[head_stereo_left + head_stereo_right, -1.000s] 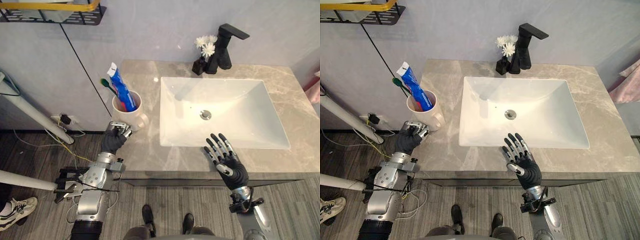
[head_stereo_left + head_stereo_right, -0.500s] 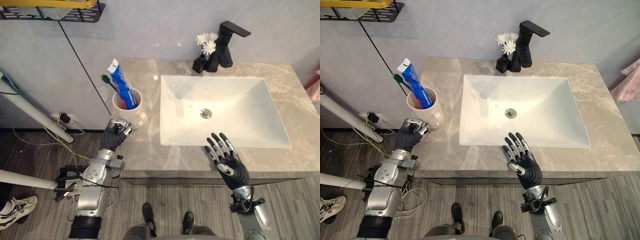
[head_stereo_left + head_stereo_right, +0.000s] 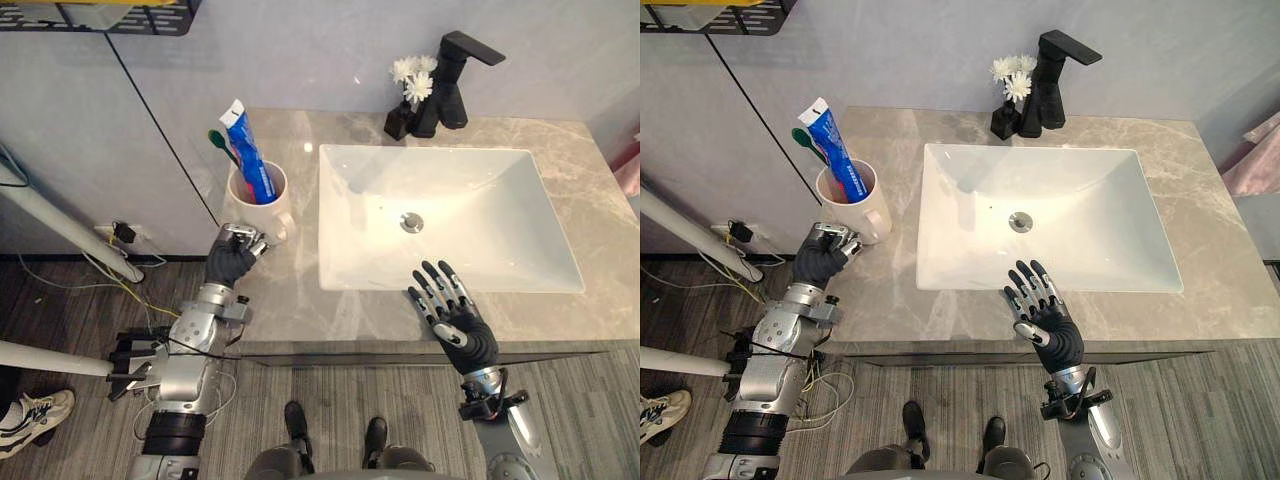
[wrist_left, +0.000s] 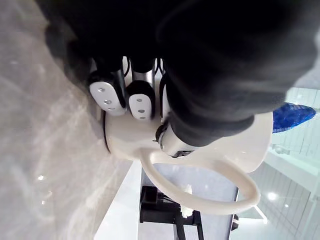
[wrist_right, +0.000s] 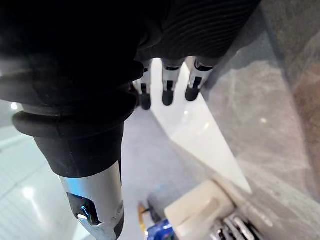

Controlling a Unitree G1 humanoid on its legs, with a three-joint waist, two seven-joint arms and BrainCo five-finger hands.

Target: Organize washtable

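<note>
One grey marble counter (image 3: 300, 300) against the wall. One white rectangular sink (image 3: 350, 190) was set into it, drain at centre. One black faucet (image 3: 452, 85) stood behind the sink's far rim.

Two hands were seen. The right hand (image 3: 455, 320) was over the counter's front strip, just at the sink's near rim, with its fingers straight and spread and nothing in it. The left hand (image 3: 230, 262) was at the counter's left edge with its fingers (image 4: 107, 92) curled tight against the lower wall of the mug (image 3: 262, 215) and its thumb by the handle's root, pushing the mug. The handle loop itself was free.

One cream mug stood upright on the counter, left of the sink, near the edge. It held one blue toothpaste tube (image 3: 248, 150) and one green toothbrush (image 3: 222, 145), both leaning left.

One small black vase (image 3: 398, 122) stood just beside the faucet's left, holding a few white flowers (image 3: 410, 78).
</note>
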